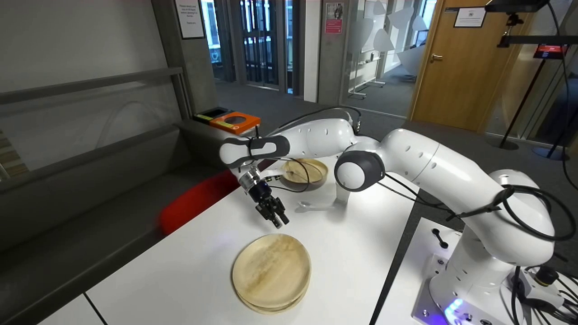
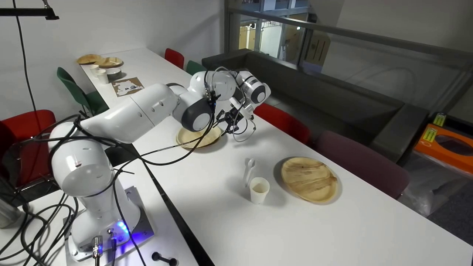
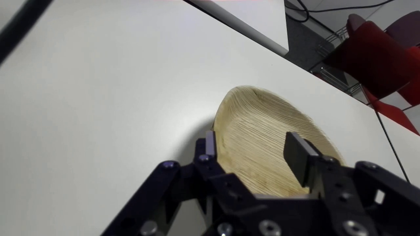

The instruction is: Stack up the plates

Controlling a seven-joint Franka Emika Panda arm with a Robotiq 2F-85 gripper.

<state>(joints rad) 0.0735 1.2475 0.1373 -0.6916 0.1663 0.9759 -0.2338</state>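
Two round pale tan plates lie stacked on the white table; the top plate shows in both exterior views (image 1: 271, 271) (image 2: 197, 136) and the wrist view (image 3: 262, 131). The rim of the lower plate (image 1: 271, 310) shows beneath it. Another tan plate (image 1: 311, 169) lies apart on the table and also shows in an exterior view (image 2: 309, 180); the wrist view does not show it. My gripper (image 1: 282, 223) is open and empty, tilted, above the table beside the stack's edge. In the wrist view its fingers (image 3: 251, 144) stand apart in front of the top plate.
A white cup (image 2: 259, 190) and a pale spoon (image 2: 249, 171) stand and lie between the stack and the separate plate. Red chairs (image 1: 198, 203) line the table's edge. Loose cables (image 2: 173, 160) hang from the arm. A far table (image 2: 147, 61) holds other plates and cups.
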